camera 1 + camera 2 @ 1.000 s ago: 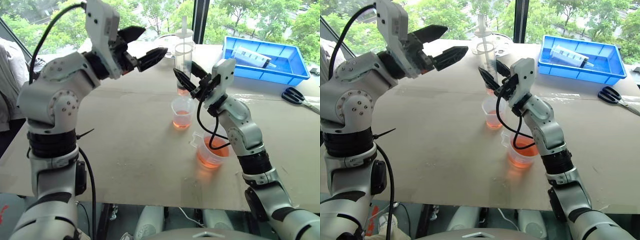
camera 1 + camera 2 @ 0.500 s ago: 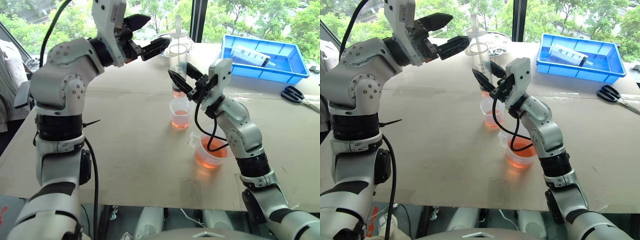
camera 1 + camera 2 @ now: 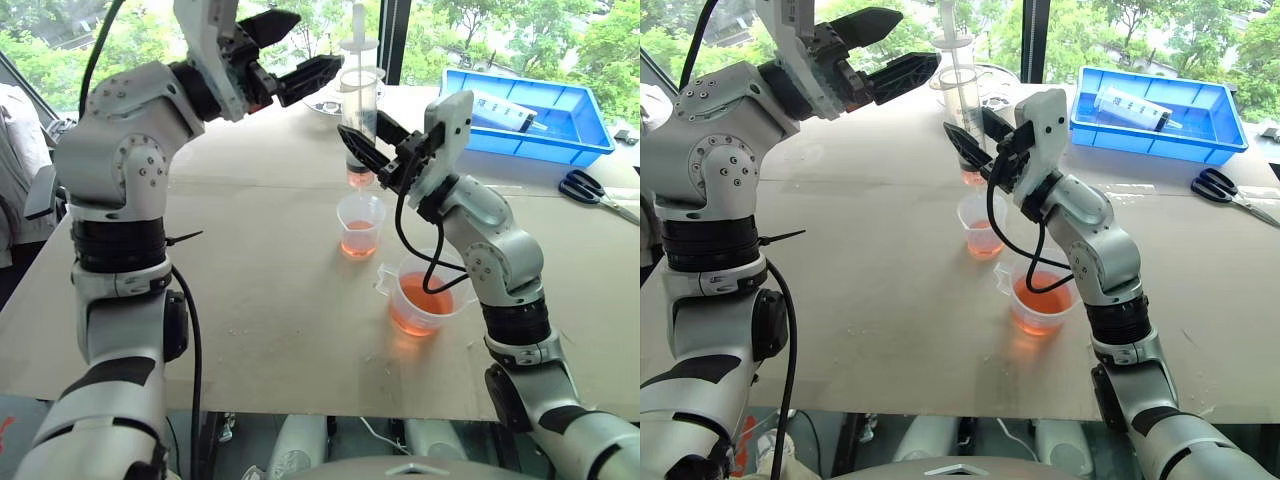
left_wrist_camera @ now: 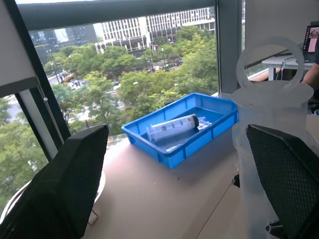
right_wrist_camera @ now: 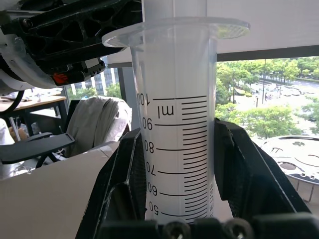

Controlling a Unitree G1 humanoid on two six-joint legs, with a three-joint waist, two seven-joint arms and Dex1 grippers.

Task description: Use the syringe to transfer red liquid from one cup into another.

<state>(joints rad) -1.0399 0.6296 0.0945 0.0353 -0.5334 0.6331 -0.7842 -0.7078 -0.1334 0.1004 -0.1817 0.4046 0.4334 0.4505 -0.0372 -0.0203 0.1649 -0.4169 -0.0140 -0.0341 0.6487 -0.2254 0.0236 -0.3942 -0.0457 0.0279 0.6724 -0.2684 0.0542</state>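
Right gripper point(image 3: 372, 152) pinching syringe point(image 3: 359, 105) barrel; left gripper point(image 3: 300, 50) spread near plunger. Mis-aimed push could drip beside small cup point(image 3: 360, 225).

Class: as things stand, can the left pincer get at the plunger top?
Probably yes. The left pincer is open beside the plunger, which stands clear above the syringe barrel; the right pincer grips lower down, out of the way.

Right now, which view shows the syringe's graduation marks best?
Right wrist view: the syringe stands between the right gripper's shut fingers, its marks readable. Both eye views show it upright above the small cup, marks too small. Left wrist view shows its blurred top.
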